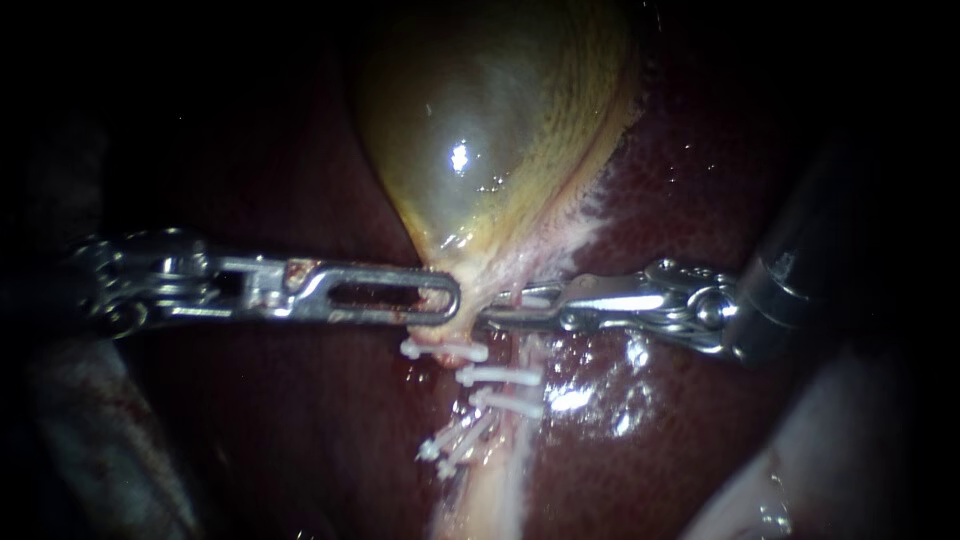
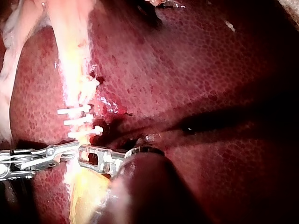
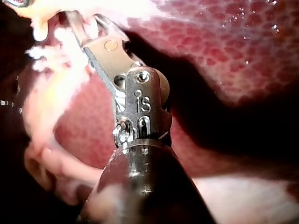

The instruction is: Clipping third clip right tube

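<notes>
Beneath the gallbladder — left instrument and right instrument flank the tube.

The left instrument and right instrument are bright, polished metal. The liver looks wet, glossy and finely mottled, the gallbladder smooth and shiny. The clips are matt white plastic.

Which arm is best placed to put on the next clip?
Probably right: the right instrument reaches the tube just above the white clips, while the left instrument is at the gallbladder neck.
</notes>
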{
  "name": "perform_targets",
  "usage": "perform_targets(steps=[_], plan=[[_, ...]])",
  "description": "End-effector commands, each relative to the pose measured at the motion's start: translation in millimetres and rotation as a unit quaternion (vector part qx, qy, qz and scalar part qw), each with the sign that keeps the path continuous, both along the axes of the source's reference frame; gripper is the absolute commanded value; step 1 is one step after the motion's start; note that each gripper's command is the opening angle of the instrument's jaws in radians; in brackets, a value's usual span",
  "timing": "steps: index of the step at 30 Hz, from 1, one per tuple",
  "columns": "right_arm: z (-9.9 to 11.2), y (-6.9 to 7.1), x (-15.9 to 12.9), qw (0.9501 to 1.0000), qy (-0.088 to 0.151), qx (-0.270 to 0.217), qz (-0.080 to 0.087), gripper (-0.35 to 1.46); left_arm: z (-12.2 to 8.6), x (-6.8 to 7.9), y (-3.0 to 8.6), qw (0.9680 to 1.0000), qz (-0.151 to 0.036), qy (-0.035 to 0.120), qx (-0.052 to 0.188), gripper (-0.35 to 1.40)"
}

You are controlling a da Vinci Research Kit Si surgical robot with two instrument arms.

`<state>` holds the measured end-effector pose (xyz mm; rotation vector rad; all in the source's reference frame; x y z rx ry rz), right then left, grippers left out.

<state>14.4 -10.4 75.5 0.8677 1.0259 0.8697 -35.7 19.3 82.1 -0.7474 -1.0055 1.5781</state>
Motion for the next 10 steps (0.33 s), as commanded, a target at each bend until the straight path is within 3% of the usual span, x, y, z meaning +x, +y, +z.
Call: perform_targets(steps=[1, 10], plan=[[0.1, -0.1, 0.0, 1.0000, -0.001, 0.003, 0.001, -0.35, 0.0, 0.0, 0.0, 1.0000, 0.000, 0.000, 0.000, -0.35], [0.0, -0.3, 0.0, 1.0000, -0.001, 0.005, 0.002, -0.35, 0.0, 0.0, 0.0, 1.0000, 0.000, 0.000, 0.000, -0.35]])
